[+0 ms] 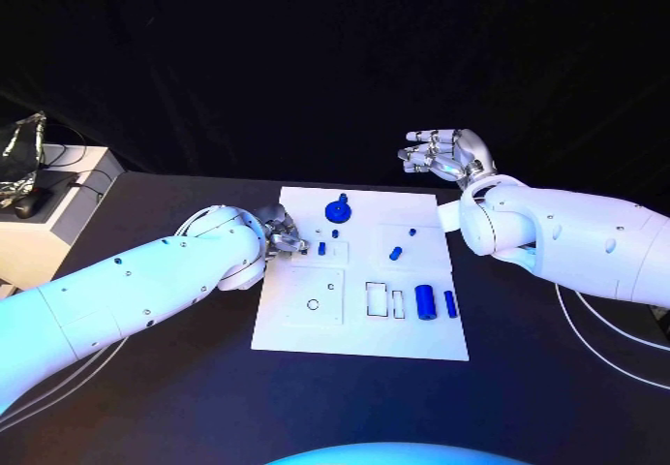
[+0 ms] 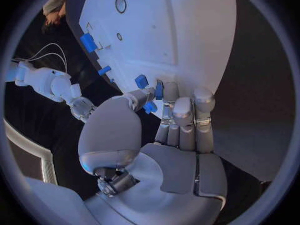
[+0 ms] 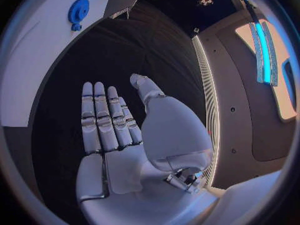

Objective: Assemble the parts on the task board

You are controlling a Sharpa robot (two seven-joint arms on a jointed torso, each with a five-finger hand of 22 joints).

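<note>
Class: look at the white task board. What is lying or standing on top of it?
On the task board: a blue gear at the far end, small blue parts mid-board, a blue cylinder near its right edge. The left hand covers some of the left edge.

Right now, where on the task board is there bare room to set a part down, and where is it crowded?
Free: the task board near edge, below the rectangular slots, and its far right corner beyond the small blue pegs. Crowded: the far left, where the left hand works beside the blue gear, and the right side by the blue cylinder. The right hand is raised off the board.
</note>
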